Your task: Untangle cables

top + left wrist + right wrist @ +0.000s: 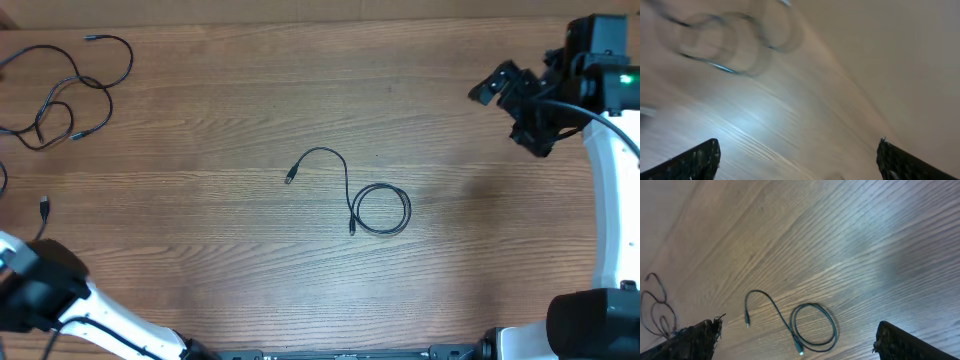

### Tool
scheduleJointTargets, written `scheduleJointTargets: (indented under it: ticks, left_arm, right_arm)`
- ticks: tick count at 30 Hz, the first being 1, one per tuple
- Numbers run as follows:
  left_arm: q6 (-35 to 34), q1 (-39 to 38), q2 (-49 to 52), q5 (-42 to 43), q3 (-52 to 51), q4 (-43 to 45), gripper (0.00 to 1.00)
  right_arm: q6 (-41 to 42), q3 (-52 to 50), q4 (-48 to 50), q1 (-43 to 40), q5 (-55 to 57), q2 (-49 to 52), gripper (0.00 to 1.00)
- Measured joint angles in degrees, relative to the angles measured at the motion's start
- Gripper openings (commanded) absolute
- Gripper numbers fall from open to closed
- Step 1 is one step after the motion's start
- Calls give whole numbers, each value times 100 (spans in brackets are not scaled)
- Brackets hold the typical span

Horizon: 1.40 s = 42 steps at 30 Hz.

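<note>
Wooden table. Tangled cable bunch: loose loops, far-left corner. Single cable: small coil at table centre, tail arcing left to plug; both lie uncovered. Stray plug end: left edge. Left gripper: near-left corner, jaws wide, empty. Right gripper: toward far-right corner, jaws wide, empty, well apart from cables.

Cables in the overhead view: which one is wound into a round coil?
The cable at mid-table, one tidy ring with a curved tail; the upper-left bunch sprawls in loose crossing loops.
</note>
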Motion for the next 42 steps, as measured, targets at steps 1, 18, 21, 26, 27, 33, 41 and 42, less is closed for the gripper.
scheduleJointTargets:
  ticks: [1,18,21,26,27,33,41,42]
  left_arm:
    - [44,-146,-133,175,26,-184,100]
    - [310,-4802,-74,-1685,-1349,-660,100]
    - [251,-5635,-37,-2000,-1961,-457,100]
    - [-382,-6098,-118,-2260,-3084,507,100]
    - [-472,-6192,-70,-2260,-3233,516,100]
    - [-846,-6470,31,-2253,-3630,535,100]
    - [-977,-6457,31,-2253,-3674,782,100]
    - [-981,-6457,31,-2253,-3674,835,99]
  right_arm:
    - [0,-127,63,37,0,2,100]
    - [0,-2308,944,1043,37,26,87]
    - [-24,-2881,984,1040,81,48,61]
    - [17,-3888,1888,1163,-514,37,43]
    - [50,-4030,1943,1187,-579,59,43]
    - [409,-4527,2524,1405,-774,74,45]
    - [566,-4597,2677,1565,-909,74,52]
    - [573,-4597,2710,1602,-905,74,49]
